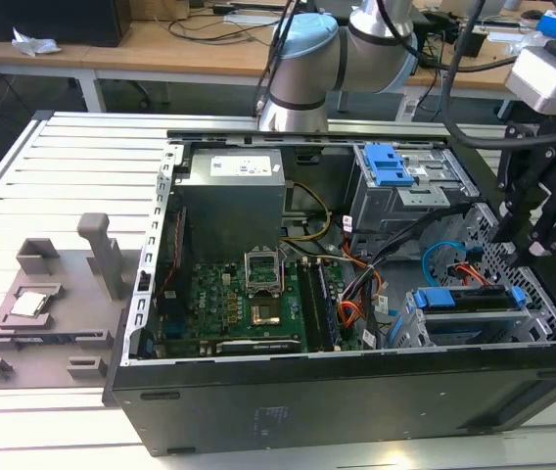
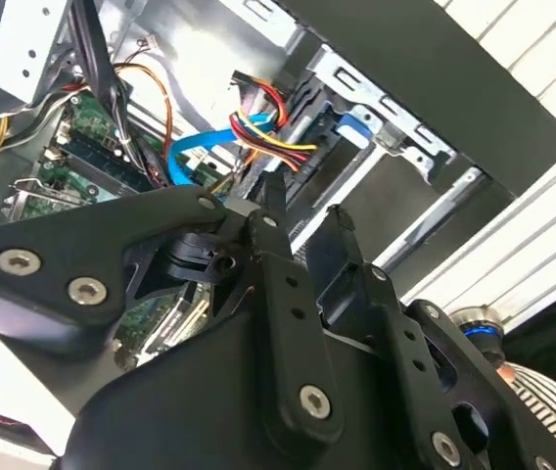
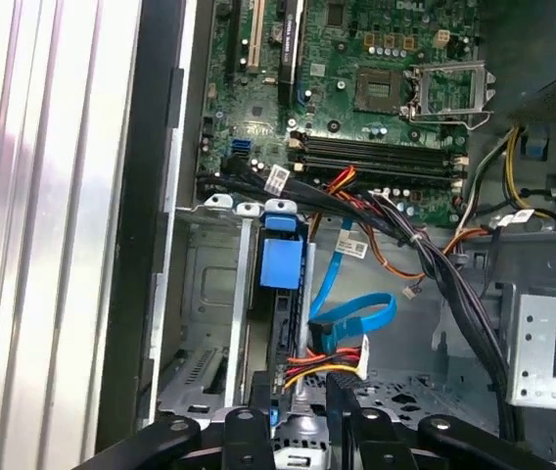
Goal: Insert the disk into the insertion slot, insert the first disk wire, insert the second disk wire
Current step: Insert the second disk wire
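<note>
White slatted surface point(image 1: 53, 176) holds the open black computer case point(image 1: 356, 411). Black tool point(image 2: 302, 220), fingers slightly apart and empty, hangs over the case's perforated end, near the blue-framed silver disk point(image 1: 469, 299), which stands on edge in the grey metal insertion slot point(image 1: 410, 328).

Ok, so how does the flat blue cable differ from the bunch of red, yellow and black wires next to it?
The blue cable is one wide flat strip in a single colour; the wire bunch is several thin strands in red, yellow and black. The blue cable curls into a loop, while the wire bunch runs short and fairly straight. Both lie close together beside the disk.
</note>
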Motion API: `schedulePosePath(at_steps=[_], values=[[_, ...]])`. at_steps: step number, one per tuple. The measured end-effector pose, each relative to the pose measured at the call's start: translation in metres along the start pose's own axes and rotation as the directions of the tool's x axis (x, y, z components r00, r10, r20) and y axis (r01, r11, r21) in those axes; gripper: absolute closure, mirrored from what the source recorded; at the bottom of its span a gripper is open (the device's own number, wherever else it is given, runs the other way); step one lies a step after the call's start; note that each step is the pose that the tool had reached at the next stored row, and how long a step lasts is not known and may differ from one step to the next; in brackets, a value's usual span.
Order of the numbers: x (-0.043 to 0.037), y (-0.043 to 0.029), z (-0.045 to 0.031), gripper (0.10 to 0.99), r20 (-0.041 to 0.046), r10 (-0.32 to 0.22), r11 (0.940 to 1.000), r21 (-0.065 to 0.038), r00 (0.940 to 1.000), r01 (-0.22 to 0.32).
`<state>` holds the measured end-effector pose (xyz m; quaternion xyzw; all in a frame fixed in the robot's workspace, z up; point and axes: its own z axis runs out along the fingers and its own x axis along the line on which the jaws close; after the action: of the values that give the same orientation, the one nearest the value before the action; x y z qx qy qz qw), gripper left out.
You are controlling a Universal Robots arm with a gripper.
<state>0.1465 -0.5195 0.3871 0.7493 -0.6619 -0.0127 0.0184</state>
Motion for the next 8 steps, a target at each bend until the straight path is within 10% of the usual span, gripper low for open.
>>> schedulePosePath(at_steps=[8], values=[[-0.0104, 0.0268, 0.0113, 0.725, 0.0015, -0.015, 0.9999, 0.0, 0.9999, 0.015]])
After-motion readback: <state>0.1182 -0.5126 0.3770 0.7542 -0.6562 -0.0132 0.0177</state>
